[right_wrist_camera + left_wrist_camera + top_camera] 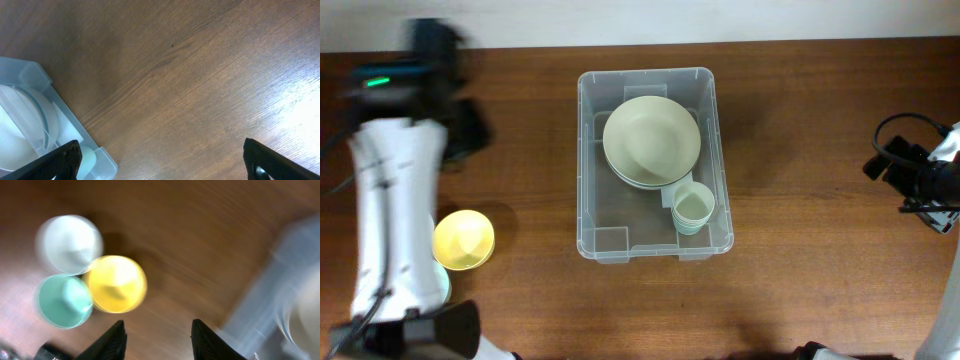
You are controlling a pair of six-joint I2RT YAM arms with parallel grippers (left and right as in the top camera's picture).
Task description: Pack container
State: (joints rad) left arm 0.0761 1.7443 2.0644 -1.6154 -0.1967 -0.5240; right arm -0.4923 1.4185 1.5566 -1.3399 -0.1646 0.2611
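The clear plastic container (588, 215) stands mid-table, holding a stack of pale green plates (651, 140) and a pale green cup (692, 207). Its blurred edge shows in the left wrist view (270, 295) and its corner in the right wrist view (31, 71). A yellow bowl (464, 240) sits on the table at the left. In the left wrist view the yellow bowl (116, 284) touches a white bowl (70, 244) and a teal bowl (63, 301). My left gripper (157, 330) is open and empty above bare wood between the bowls and the container. My right gripper (160, 162) is wide open and empty, right of the container.
My left arm (390, 200) stretches along the left side and hides most of the white and teal bowls from overhead. The right arm (920, 175) sits at the right edge. Bare wooden tabletop (810, 150) lies between the container and the right arm.
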